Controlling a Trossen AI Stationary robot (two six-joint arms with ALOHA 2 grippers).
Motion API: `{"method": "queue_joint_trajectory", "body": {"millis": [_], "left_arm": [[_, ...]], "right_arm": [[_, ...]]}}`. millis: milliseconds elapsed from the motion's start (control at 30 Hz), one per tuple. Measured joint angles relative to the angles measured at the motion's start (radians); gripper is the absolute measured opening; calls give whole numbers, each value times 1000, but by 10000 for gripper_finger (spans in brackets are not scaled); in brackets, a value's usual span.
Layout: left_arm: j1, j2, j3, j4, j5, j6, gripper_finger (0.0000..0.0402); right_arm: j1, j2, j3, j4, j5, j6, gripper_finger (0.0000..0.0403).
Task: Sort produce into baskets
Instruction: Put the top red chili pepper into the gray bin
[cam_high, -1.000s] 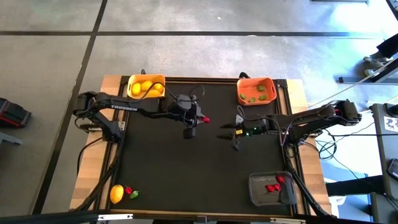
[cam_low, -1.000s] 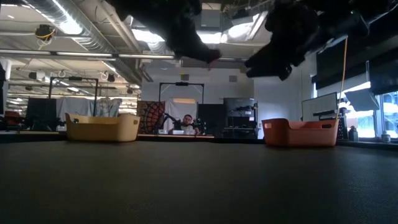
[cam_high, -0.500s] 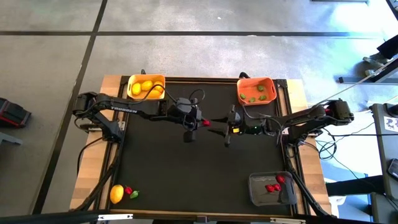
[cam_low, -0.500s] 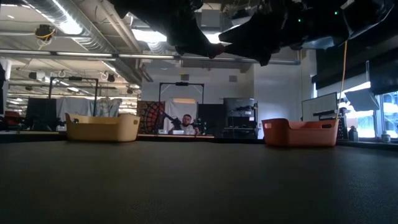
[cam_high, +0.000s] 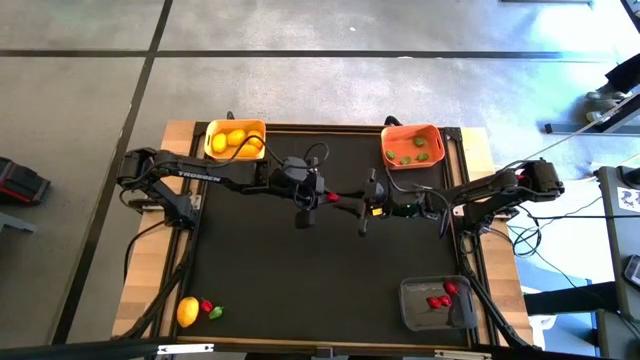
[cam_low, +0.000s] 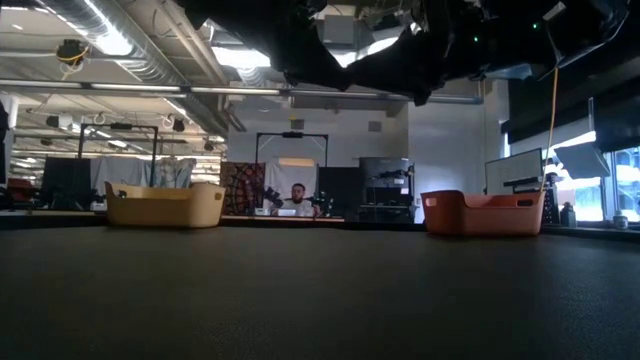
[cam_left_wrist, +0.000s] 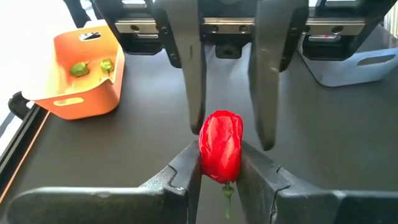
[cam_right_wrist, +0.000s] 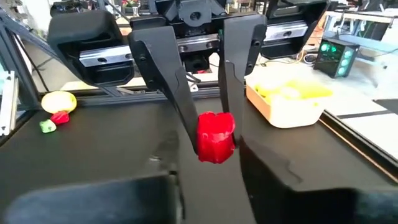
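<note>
Mid-air over the middle of the black desk (cam_high: 300, 270), slightly toward its far side: a small glossy red toy pepper (cam_left_wrist: 221, 145) pinched by the left pincer only. Left pincer (cam_high: 322, 197) reaching in from the left, clamped on the pepper near its green stem end. Right pincer (cam_high: 352, 200) reaching in from the right, fingers (cam_left_wrist: 194, 74) open around the pepper's other end, tips of the two pincers nearly meeting.

At the far left corner, a yellow-orange rectangular plastic basket (cam_high: 235, 139) with yellow lemon-like ovals inside. At the far right corner, an orange-red basket (cam_high: 412, 145) with tiny green pieces. At the near right corner, a dark grey translucent bin (cam_high: 436, 303) with red pieces.

At the near left corner, loose on the desk: a yellow lemon (cam_high: 187, 312), a small red piece (cam_high: 207, 306) and a small green piece (cam_high: 215, 313), close together.
</note>
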Motion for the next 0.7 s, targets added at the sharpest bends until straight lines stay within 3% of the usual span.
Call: {"method": "queue_joint_trajectory", "body": {"millis": [233, 467, 700], "left_arm": [[0, 0, 0, -8, 0, 1, 82], [0, 0, -2, 5, 0, -43, 91], [0, 0, -2, 2, 0, -15, 165]], "right_arm": [[0, 0, 0, -8, -12, -39, 7], [0, 0, 0, -8, -17, -43, 8], [0, -5, 0, -17, -18, -75, 6]]}}
